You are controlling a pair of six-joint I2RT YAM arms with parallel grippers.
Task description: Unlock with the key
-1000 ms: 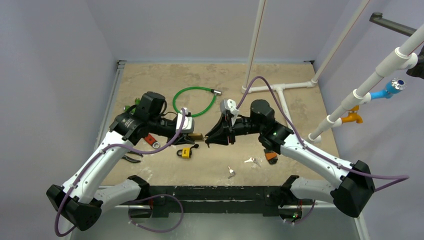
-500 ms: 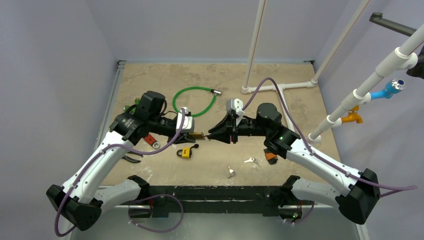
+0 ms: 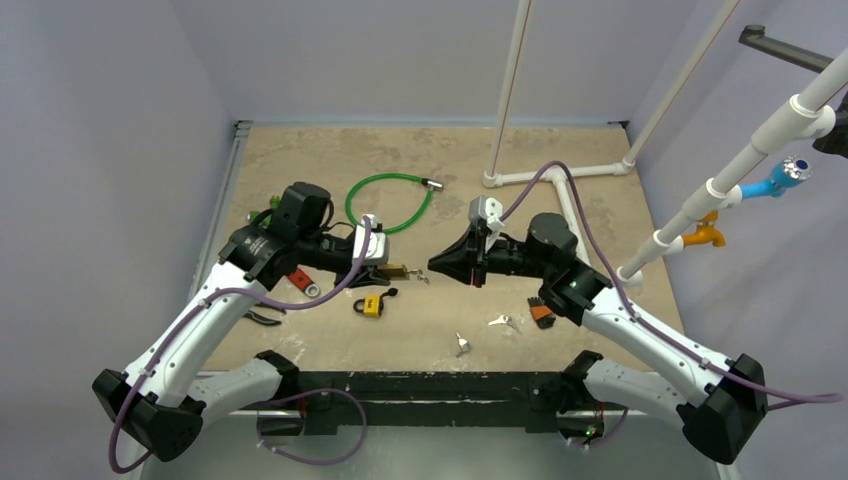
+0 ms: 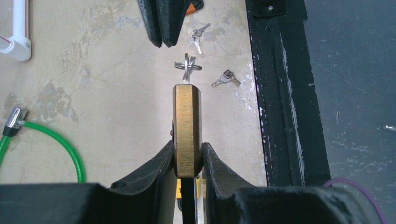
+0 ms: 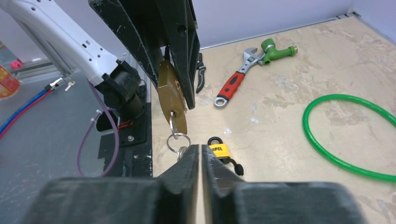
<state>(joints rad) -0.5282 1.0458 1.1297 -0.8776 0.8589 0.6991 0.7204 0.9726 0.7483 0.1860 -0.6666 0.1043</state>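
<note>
Brass padlock point(image 4: 187, 126) held in the air above the table point(image 3: 300, 150), between the two arms. The left claw point(image 4: 187, 148) clamps it across its flat sides, jaws narrow, only the lock's thickness apart. The keyhole end of the lock points toward the right arm, probably so the keyway is free for the other claw to work. A key point(image 5: 173, 125) sits in the keyhole, and a key ring point(image 5: 177, 143) dangles from it.

The right claw point(image 5: 201, 149) is nearly closed, fingers slightly apart and holding nothing. Its tips face the end of the lock near the ring, with a small gap visible from the left wrist camera. Whether the shackle has released cannot be told, since it is hidden behind the left claw. The key looks seated, so it likely needs gripping and turning. On the table below lie a small yellow padlock point(image 5: 219, 150), loose keys point(image 4: 226, 78) and a green cable point(image 5: 345, 135).
</note>
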